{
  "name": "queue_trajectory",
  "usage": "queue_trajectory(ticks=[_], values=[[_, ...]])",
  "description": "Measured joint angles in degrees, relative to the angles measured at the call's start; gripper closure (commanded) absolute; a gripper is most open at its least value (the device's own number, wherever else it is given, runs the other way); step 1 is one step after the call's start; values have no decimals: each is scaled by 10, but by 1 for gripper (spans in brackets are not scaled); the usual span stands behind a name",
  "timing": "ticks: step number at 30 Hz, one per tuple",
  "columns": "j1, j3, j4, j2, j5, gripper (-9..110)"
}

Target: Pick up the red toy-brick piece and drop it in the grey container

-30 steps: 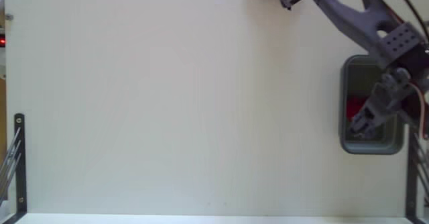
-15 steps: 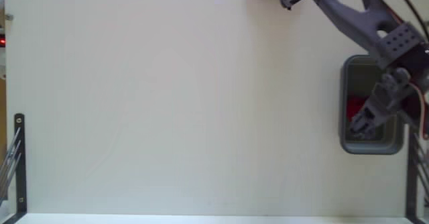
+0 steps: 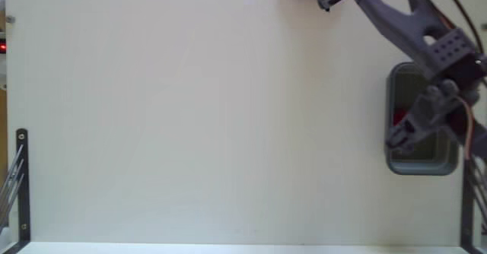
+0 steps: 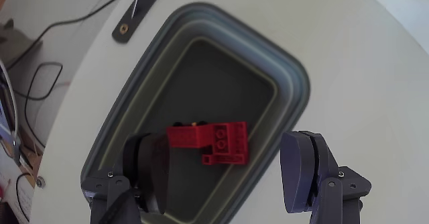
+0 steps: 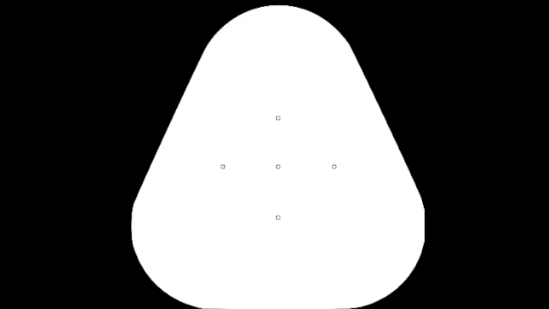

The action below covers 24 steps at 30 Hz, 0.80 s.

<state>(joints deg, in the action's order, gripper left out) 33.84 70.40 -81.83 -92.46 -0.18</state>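
Hovering with my claw [image 4: 228, 177] spread wide and empty over the grey tray [image 4: 295, 83] at the tabletop's right edge, I see the red brick [image 4: 214, 143] lying on its floor — between my fingers, nearer the left one, long axis across them.

brick piece [image 4: 214, 143] sits inside the container [image 4: 295, 83] | container at far right of table [image 3: 190, 132] in fixed view | gripper [image 4: 224, 174] above it, jaws apart
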Motion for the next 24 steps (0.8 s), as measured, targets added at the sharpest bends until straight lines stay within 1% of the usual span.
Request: queue_trajectory(ticks=[11, 24], values=[[-46, 68, 5, -70, 0, -9], [-125, 167, 0, -182, 0, -9]])
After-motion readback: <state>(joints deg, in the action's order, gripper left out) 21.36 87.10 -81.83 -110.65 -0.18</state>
